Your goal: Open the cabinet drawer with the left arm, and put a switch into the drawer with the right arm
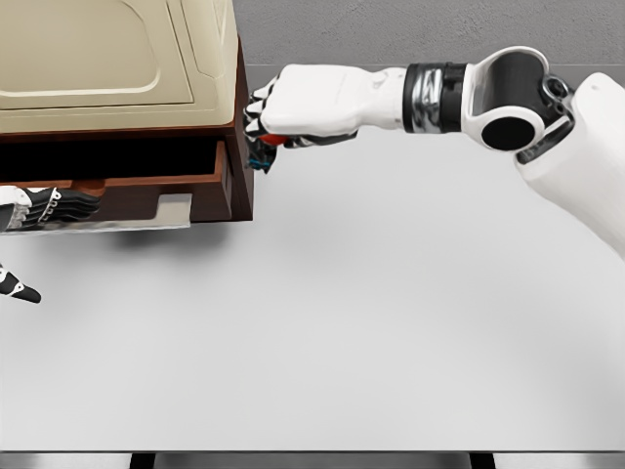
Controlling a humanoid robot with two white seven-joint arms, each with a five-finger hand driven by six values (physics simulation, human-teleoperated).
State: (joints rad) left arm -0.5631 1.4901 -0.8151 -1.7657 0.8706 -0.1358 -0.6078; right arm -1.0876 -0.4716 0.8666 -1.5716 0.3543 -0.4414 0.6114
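Fingers [256, 115] of the right hand [308, 101] curl tight around a small red and blue switch [266, 147], only partly visible beneath the fist, just beside the right edge of the brown cabinet [117, 68] in the upper left of the frame. The cabinet drawer [161, 184] stands pulled open, with a dark gap above its front. At the far left edge the left hand [39, 207] shows its dark fingers on the drawer's front; whether they grip is unclear. A pale grey surface [371, 322] fills the rest of the frame.
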